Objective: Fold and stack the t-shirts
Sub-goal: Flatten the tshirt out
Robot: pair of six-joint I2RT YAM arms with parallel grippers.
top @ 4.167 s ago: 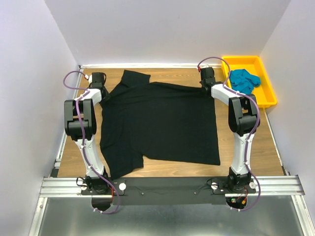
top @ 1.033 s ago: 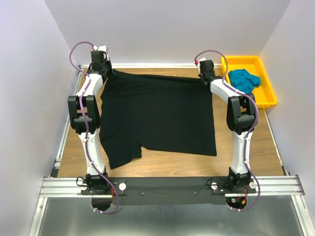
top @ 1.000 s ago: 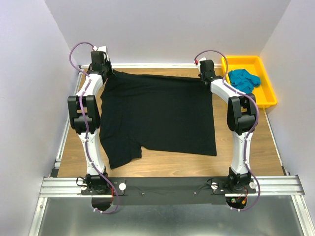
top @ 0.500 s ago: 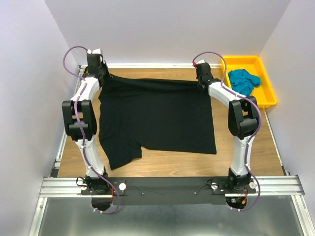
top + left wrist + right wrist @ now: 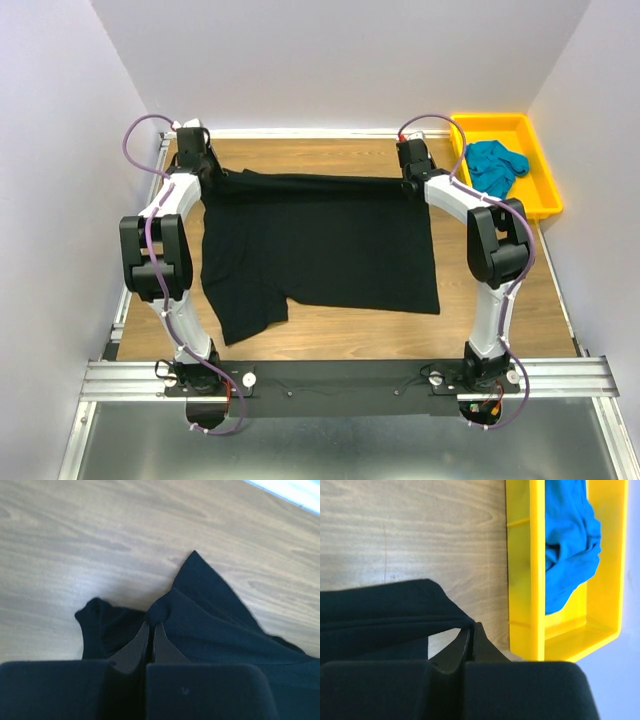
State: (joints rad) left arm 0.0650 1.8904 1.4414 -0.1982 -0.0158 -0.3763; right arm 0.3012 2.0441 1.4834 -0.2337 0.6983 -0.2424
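Note:
A large black t-shirt (image 5: 320,245) lies spread over the wooden table, its far edge lifted. My left gripper (image 5: 207,172) is shut on the shirt's far left corner; in the left wrist view the black cloth (image 5: 210,615) bunches at the fingertips of that gripper (image 5: 151,625). My right gripper (image 5: 411,181) is shut on the far right corner, where the black hem (image 5: 395,605) ends in the closed jaws of the gripper (image 5: 471,626). The teal-blue t-shirt (image 5: 497,162) lies crumpled in the yellow tray (image 5: 540,205).
The yellow tray (image 5: 520,580) stands at the back right corner, just right of my right gripper, with the blue shirt (image 5: 567,550) inside. Walls close in on the left, back and right. A metal rail (image 5: 340,378) runs along the near edge.
Both grippers have lifted the shirt's far edge. The black shirt's far part now folds over itself.

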